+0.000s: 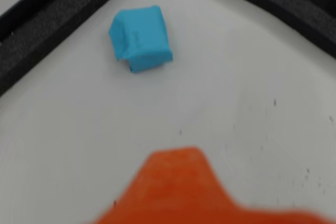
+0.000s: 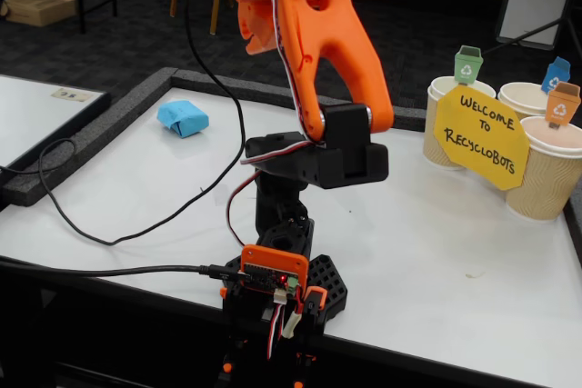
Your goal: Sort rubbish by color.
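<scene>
Lying near the white surface's (image 2: 427,224) dark-edged corner, the light blue crumpled paper wad (image 1: 140,38) sits alone. Only the fixed view shows tan paper cups (image 2: 548,170); the orange pincer's spread is unclear.

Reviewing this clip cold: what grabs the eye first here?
The orange arm towers over mid-table in the fixed view. Behind it, near the far left corner of the white table, lies the light blue wad. At right, a yellow sign leans against paper cups with little bin flags.
</scene>
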